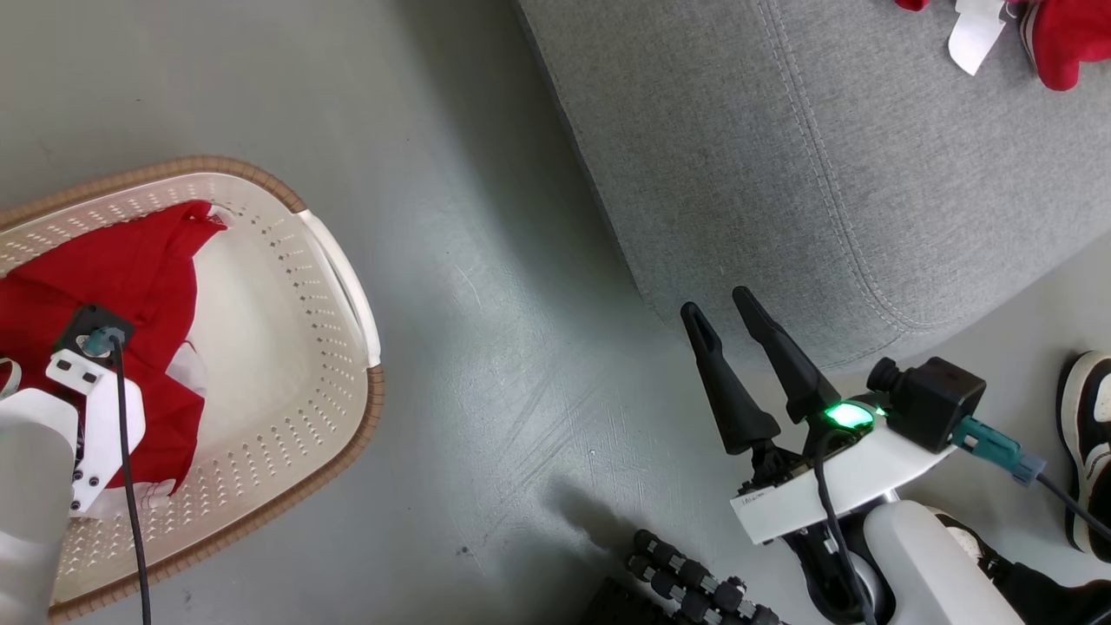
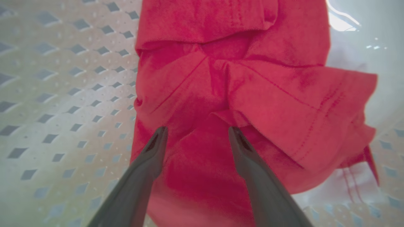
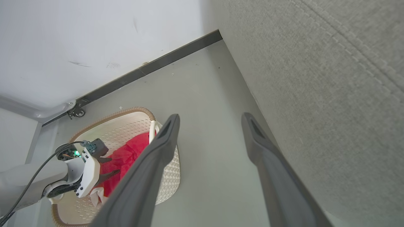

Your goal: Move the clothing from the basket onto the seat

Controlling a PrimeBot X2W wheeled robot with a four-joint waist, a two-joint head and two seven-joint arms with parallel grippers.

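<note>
L hand (image 2: pixel 197 130) spread above clothing (image 2: pixel 240 82) in basket (image 2: pixel 63 94)

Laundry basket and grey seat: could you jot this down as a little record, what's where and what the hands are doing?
basket: on the floor, red garment inside
seat: second red garment with white tag lying on it
left hand: open, close above the red garment
right hand: open, empty, by the seat's corner
</note>
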